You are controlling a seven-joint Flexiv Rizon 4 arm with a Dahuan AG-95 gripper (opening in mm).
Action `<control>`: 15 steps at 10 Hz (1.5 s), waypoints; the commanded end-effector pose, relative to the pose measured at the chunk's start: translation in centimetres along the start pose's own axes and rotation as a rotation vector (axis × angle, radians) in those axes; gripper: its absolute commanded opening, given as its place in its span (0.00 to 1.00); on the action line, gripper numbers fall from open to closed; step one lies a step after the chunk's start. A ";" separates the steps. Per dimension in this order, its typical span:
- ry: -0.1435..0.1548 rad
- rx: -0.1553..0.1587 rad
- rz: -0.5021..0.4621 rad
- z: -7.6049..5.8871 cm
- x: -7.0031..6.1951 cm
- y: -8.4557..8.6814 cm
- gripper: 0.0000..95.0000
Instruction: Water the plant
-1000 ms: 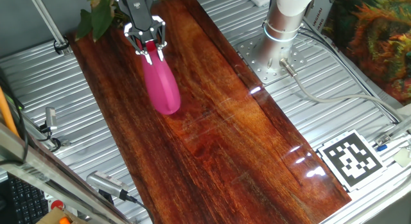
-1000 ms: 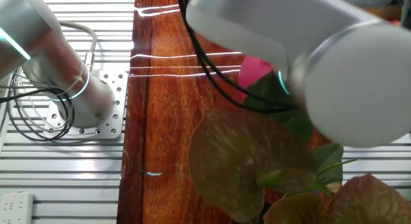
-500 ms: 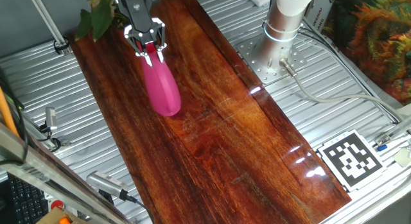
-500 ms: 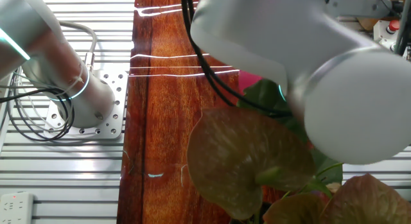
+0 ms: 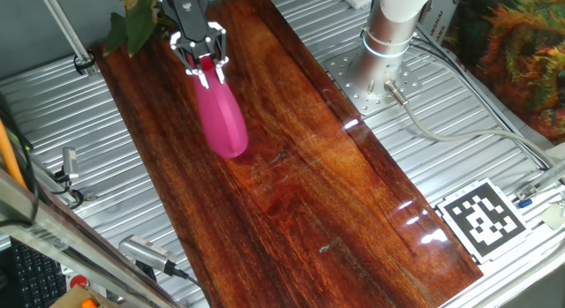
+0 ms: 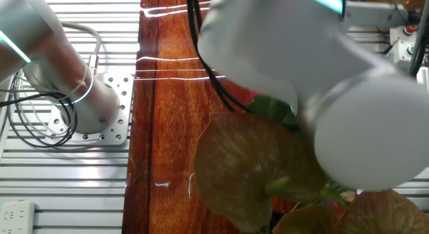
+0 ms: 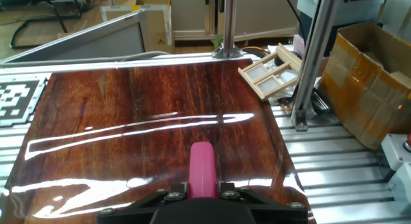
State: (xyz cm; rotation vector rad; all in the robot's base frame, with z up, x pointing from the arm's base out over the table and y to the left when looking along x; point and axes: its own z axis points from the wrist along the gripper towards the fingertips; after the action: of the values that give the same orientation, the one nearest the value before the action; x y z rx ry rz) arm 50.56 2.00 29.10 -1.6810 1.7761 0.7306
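So the plant [image 5: 131,24], a small cluster of broad, pointed dark-green leaves, sits at the far corner of the glossy reddish-brown wooden desk [image 5: 300,184], only partly in view from one fixed camera; in the other fixed view its big leaves [image 6: 248,170] fill the foreground and the white arm blocks most of what lies behind them. Just beside the plant, toward the middle of the desk, is the smooth pink plastic watering can [image 5: 220,114], its narrow end pointing at the leaves and its rounded body away from them. The black two-finger end effector [image 5: 202,60] is clamped on that narrow end, between the plant and the can's body (the hand view shows the pink neck [image 7: 203,169] pinched between the fingers).

By my reading, the pick-up is done and the can has been brought close to the plant, but I see no water and no clear tipping over the leaves, so the pouring itself seems yet to come, or has barely begun. Whether the can rests on the desk or is held above it I cannot tell.

Farther from the plant stand the arm's white base [image 5: 391,26] and a black-and-white marker tile [image 5: 483,218].
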 end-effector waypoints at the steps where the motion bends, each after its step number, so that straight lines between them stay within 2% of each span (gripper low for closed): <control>1: -0.003 0.003 -0.007 0.1 -0.1 0.0 0.00; 2: -0.004 0.004 -0.013 0.2 0.0 0.0 0.00; 8: -0.077 0.005 -0.013 0.5 0.3 0.0 0.00; 10: -0.084 0.007 -0.021 0.5 0.3 0.0 0.00; 15: -0.150 0.005 -0.030 0.6 0.4 -0.1 0.00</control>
State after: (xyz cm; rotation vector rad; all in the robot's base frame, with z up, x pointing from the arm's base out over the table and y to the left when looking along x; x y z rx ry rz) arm 50.68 1.99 28.22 -1.6030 1.6441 0.8193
